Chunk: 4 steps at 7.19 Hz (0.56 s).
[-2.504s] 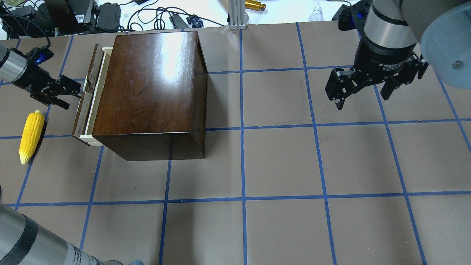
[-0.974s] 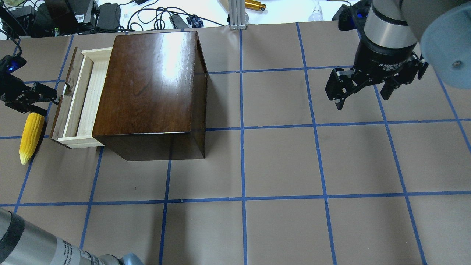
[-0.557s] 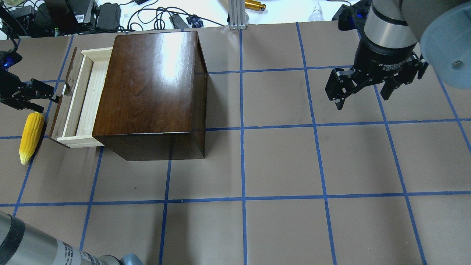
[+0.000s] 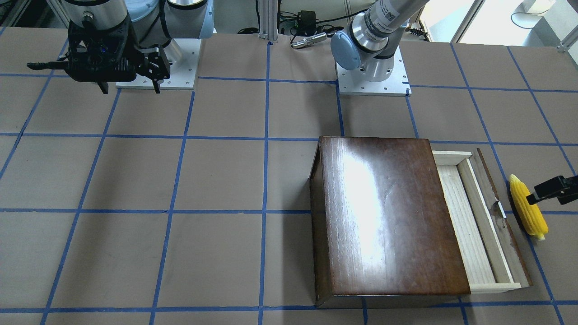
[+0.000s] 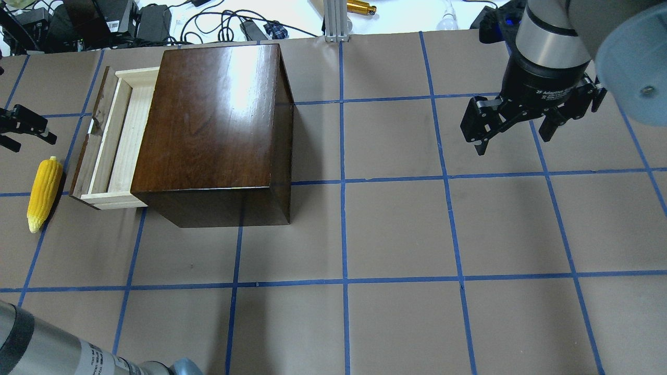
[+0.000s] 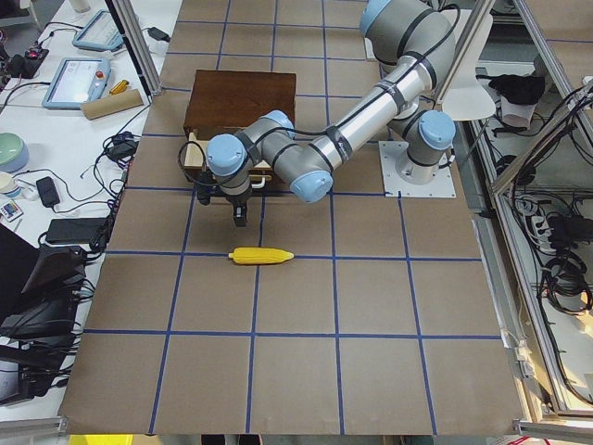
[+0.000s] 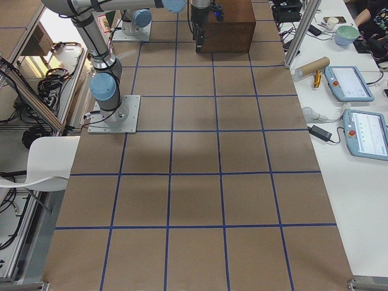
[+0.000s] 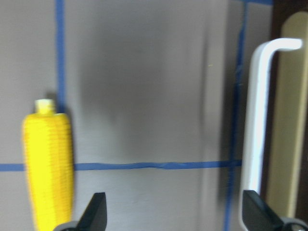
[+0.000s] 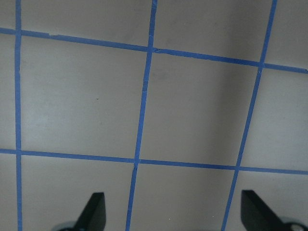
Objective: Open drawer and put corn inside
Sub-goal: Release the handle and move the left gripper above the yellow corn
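Bright overhead light; white glare on box (image 5: 208, 130) top, soft shadow beside it; corn (image 8: 48, 163) blurred in my left-wrist view.

Overhead view: box (image 5: 213, 125) sits on tabletop (image 5: 396, 234) at 10 o'clock. Drawer (image 5: 122, 140) sticks out of box's 9 o'clock side. Corn (image 5: 44, 192) lies on tabletop just beside drawer front, at its 8 o'clock. Left jaws near corn, at its 12 o'clock. Right jaws well apart, at box's 3 o'clock.

1 corn (image 5: 44, 194), 1 drawer (image 5: 122, 140), 1 box (image 5: 213, 125)
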### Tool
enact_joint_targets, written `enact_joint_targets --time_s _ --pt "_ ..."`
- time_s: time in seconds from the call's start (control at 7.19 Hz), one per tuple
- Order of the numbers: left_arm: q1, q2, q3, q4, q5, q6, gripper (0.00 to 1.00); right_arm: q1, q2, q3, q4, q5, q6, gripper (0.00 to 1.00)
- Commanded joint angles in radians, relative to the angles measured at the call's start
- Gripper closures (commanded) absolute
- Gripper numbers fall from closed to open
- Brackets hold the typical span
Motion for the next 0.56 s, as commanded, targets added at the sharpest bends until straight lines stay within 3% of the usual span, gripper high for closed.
enact_joint_targets --time_s 0.0,0.42 --pt "0.002 -0.045 -0.012 0.082 0.085 0.032 0.0 0.0 -0.001 0.0 0.0 0.0 0.001 0.0" --pt "0.043 -0.137 -0.023 0.158 0.093 0.113 0.0 0.0 0.001 0.0 0.0 0.0 -0.001 0.0"
